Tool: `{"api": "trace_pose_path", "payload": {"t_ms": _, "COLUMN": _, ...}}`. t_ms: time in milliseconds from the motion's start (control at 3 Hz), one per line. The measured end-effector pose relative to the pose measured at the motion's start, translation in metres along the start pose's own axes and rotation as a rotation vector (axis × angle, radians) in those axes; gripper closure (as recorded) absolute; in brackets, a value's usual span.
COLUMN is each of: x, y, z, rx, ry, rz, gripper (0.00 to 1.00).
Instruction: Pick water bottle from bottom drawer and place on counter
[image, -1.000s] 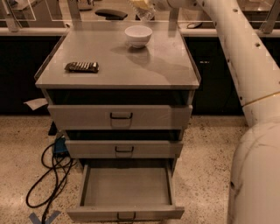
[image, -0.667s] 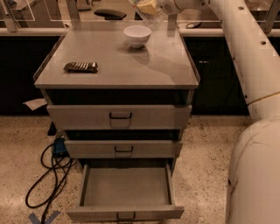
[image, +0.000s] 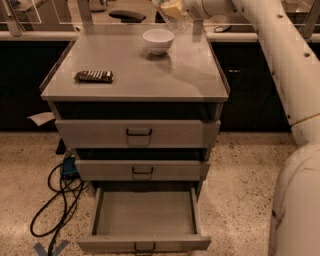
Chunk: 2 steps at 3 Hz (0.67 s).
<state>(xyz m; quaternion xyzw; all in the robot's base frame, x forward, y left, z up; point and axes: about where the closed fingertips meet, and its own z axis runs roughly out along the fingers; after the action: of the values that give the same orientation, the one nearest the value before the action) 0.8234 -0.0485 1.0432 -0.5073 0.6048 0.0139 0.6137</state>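
The bottom drawer (image: 145, 216) is pulled out, and its tray holds nothing. My gripper (image: 172, 10) hangs at the top edge of the view, above the back right of the counter (image: 150, 75) and just right of the white bowl (image: 158, 40). Its pale fingers are shut on a clear shape that looks like the water bottle (image: 179, 22). The bottle is held above the counter's back edge and is partly cut off by the frame.
A dark striped packet (image: 94, 76) lies on the counter's left side. The two upper drawers (image: 138, 133) are slightly ajar. My white arm (image: 282, 70) runs down the right side. Black cables (image: 59, 200) trail on the floor at the left. A pale ledge (image: 50, 35) stands behind.
The gripper with the bottle has drifted slightly to the right and down near the bowl. The drawers, bowl and packet have not moved.
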Motion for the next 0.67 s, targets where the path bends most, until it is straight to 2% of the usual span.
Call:
{"api": "trace_pose_path", "payload": {"t_ms": 333, "x": 0.037, "y": -0.006, "z": -0.017, "rx": 0.079, "ry": 0.023, "rz": 0.118, "gripper": 1.0}}
{"api": "trace_pose_path", "payload": {"t_ms": 667, "x": 0.085, "y": 0.009, "z": -0.026, "rx": 0.095, "ry": 0.116, "rz": 0.248, "gripper": 1.0}}
